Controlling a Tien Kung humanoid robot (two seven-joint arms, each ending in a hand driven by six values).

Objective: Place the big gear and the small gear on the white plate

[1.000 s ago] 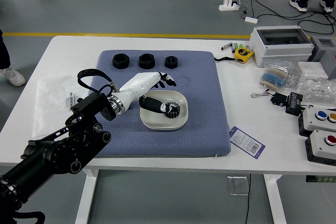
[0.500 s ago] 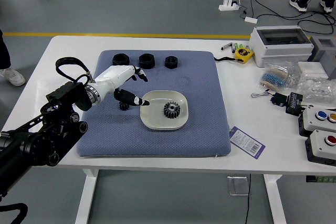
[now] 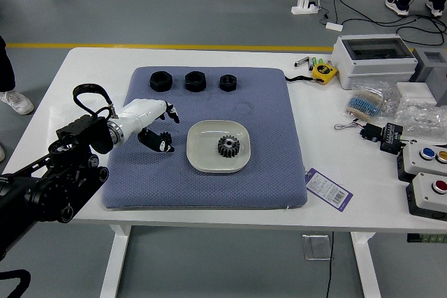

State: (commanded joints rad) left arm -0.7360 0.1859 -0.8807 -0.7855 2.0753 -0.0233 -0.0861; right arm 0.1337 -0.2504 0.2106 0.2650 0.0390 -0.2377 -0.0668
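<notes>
My left hand (image 3: 170, 130) is low over the left part of the blue-grey mat, its fingers apart on either side of the small dark gear (image 3: 166, 136), which the hand partly covers. I cannot see it gripping that gear. One black toothed gear (image 3: 228, 146), the bigger of the two, lies flat on the white plate (image 3: 198, 162), right of the plate's middle. The plate rests on the mat to the right of my hand. My right hand is out of view.
Several black nuts (image 3: 195, 81) line the back of the mat (image 3: 272, 172). Further right are a yellow tape measure (image 3: 324, 71), a purple tag (image 3: 329, 189), a white box (image 3: 374, 68), plastic bags and button boxes (image 3: 428, 195). People's legs and shoes show beyond the table.
My left hand has moved from over the plate leftward to the small gear, uncovering the gear on the plate. Between the last two frames it shifted a little further left.
</notes>
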